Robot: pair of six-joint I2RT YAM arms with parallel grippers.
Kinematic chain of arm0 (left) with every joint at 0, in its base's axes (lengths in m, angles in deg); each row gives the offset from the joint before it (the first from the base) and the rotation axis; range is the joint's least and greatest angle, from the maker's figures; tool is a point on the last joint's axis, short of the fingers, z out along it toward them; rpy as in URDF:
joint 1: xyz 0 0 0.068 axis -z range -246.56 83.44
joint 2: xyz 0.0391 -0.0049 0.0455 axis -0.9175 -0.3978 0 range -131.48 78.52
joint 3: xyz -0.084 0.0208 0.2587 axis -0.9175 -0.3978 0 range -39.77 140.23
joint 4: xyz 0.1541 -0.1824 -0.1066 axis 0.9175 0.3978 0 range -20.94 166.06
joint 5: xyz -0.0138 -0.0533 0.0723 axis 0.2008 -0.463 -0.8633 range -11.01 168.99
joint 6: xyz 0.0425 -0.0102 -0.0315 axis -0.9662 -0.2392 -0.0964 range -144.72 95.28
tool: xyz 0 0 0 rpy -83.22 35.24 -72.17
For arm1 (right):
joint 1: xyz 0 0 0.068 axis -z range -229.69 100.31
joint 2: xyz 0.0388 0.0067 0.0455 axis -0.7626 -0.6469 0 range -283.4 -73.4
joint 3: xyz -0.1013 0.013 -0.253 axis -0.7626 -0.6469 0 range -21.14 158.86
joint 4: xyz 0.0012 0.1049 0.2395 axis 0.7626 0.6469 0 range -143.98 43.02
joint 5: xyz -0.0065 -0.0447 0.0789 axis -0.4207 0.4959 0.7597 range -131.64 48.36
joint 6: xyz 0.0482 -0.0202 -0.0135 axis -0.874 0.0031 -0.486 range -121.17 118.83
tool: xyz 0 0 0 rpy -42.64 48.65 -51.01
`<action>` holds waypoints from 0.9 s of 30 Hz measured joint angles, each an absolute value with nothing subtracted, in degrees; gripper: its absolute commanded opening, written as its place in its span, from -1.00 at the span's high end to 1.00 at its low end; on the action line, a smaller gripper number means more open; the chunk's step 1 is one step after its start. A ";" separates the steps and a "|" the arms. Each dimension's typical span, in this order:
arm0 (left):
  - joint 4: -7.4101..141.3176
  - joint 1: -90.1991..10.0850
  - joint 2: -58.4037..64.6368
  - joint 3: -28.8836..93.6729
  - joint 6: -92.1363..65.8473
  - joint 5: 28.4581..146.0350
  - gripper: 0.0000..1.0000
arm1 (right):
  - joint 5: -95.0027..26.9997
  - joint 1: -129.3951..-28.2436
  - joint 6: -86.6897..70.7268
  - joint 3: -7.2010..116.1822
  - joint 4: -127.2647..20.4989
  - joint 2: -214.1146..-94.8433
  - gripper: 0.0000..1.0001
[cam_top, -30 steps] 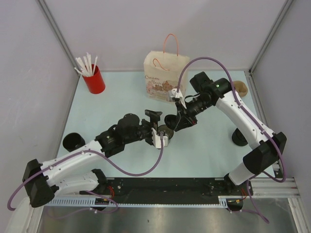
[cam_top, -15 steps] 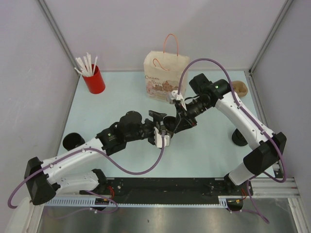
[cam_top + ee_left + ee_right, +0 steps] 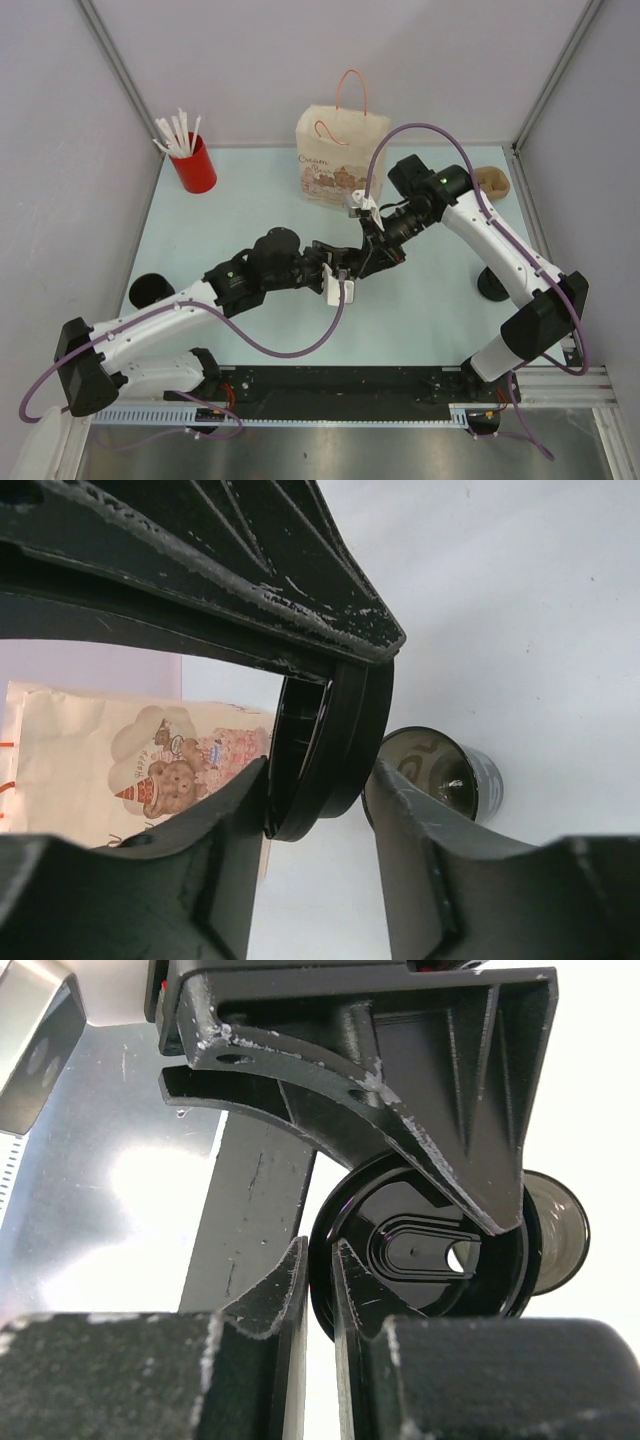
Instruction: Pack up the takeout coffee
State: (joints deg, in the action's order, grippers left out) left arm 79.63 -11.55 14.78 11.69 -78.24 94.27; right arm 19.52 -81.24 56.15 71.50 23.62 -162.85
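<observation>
The takeout coffee [image 3: 445, 780], a small dark grey cup, stands uncovered on the table beyond the fingers; it also shows at the right edge of the right wrist view [image 3: 560, 1245]. From above the two grippers hide it. A black lid [image 3: 420, 1250] hangs in the air at the table's middle. My right gripper [image 3: 320, 1270] [image 3: 362, 255] is shut on the lid's rim. My left gripper [image 3: 320, 780] [image 3: 338, 262] straddles the same lid [image 3: 330, 750], seen edge-on there, with a finger against each side.
A paper bag [image 3: 340, 160] with a bear print stands upright at the back centre. The red cup of straws [image 3: 192, 160] is at the back left. A squat black round piece [image 3: 148, 292] sits far left, another dark one [image 3: 492, 283] at the right, a brown item [image 3: 493, 182] behind it.
My left gripper has moved right up to the lid and drawn its jaws in around it. The right gripper has kept the lid in about the same place, still gripping it.
</observation>
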 measured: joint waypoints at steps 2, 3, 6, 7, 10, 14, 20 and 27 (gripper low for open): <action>79.65 -11.55 14.78 11.69 -78.18 94.27 0.13 | 19.55 -81.09 56.15 71.50 23.80 -162.85 0.83; 79.67 -11.55 14.78 11.69 -78.15 94.27 0.17 | 19.55 -81.07 56.13 71.50 23.82 -162.85 0.83; 79.67 -11.55 14.78 11.69 -78.07 94.30 0.28 | 19.55 -81.00 56.13 71.50 24.02 -162.85 0.83; 79.78 -11.55 14.78 11.69 -78.02 94.34 0.37 | 19.55 -80.98 56.13 71.50 24.02 -162.85 0.83; 80.96 -11.49 14.78 11.67 -77.65 94.78 0.61 | 19.55 -80.81 56.09 71.50 23.95 -162.85 0.68; 81.33 -11.33 14.69 11.69 -77.13 94.95 0.85 | 19.48 -80.52 55.63 71.50 23.80 -162.85 0.09; 81.29 -11.23 14.65 11.69 -75.20 95.26 0.89 | 15.52 -78.27 51.69 71.52 23.65 -162.72 -0.27; 81.68 -12.52 14.06 12.26 -69.83 95.61 0.83 | 1.91 -73.90 44.13 65.29 11.89 -152.47 -0.31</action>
State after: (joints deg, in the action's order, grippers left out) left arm 81.68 -12.52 14.06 12.26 -69.83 95.61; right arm 1.91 -73.90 44.13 65.29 11.89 -152.47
